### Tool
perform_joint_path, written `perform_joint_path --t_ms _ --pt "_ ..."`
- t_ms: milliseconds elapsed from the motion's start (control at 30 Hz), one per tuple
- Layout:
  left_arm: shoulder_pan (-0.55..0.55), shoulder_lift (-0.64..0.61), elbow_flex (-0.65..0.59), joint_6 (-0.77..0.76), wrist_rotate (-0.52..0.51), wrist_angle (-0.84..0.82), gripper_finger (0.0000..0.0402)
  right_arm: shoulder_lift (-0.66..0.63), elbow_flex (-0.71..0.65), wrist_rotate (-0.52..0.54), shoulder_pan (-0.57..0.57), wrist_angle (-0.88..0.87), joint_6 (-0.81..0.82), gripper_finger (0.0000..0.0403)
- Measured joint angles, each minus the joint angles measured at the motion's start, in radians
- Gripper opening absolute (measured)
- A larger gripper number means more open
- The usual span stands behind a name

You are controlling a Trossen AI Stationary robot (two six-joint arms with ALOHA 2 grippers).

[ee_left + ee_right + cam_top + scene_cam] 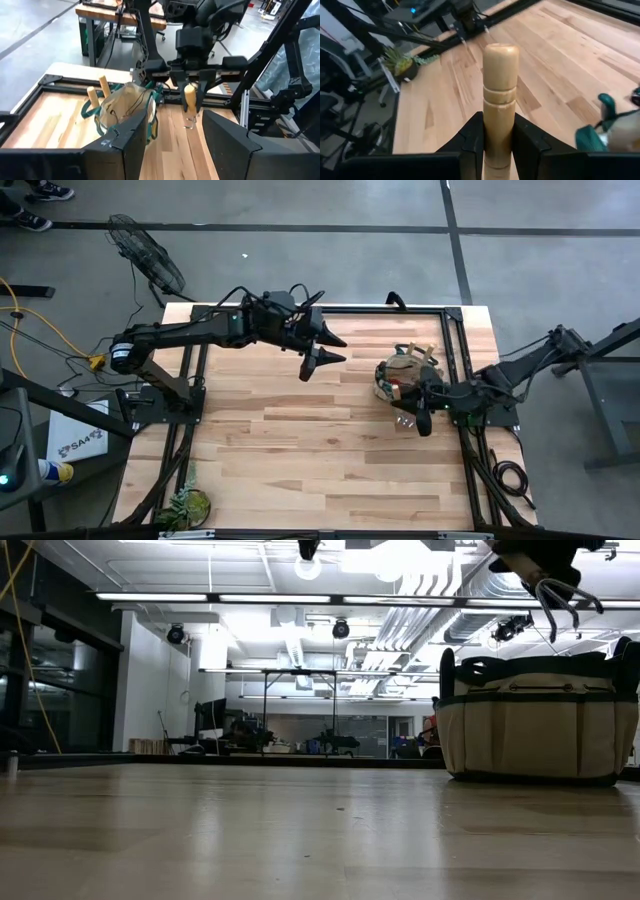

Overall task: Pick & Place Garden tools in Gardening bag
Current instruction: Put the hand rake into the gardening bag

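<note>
The tan gardening bag (400,373) with green trim stands on the table's right half, also seen in the low view (540,725). Two wooden tool handles (98,91) stick up out of its open top (125,105). My right gripper (425,412) hangs just beside the bag toward the table's near edge, shut on a wooden-handled hand rake (190,100). My left gripper (325,352) is open in the air over the table's middle, its fingers (127,142) pointing toward the bag with nothing between them. My right gripper pinches the rake's wooden handle (498,107) between its two fingers, which lie across it. The handle's rounded free end (500,55) sticks out above the fingers. The metal tines (560,595) hang below, clear of the table and higher than the bag's rim.
A leafy green plant clump (185,505) sits at the table's near left corner. Black frame rails (450,340) run along the table's far and right sides near the bag. Bare wood (300,440) lies between the arms and toward the near edge.
</note>
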Motion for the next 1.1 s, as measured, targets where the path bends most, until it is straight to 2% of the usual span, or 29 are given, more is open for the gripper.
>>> perform_joint_path --t_ms 267,600,1100 --pt "0.000 0.000 0.000 -0.024 0.000 -0.028 0.0187 -0.085 -0.115 -0.002 0.010 0.044 -0.100 0.0062" --pt "0.000 0.000 0.000 -0.050 0.001 -0.027 0.0187 -0.132 -0.162 -0.005 -0.077 0.056 -0.206 0.0062" --pt "0.000 0.000 0.000 -0.076 0.001 -0.026 0.0187 -0.133 -0.162 -0.229 -0.299 0.050 -0.343 0.0061"
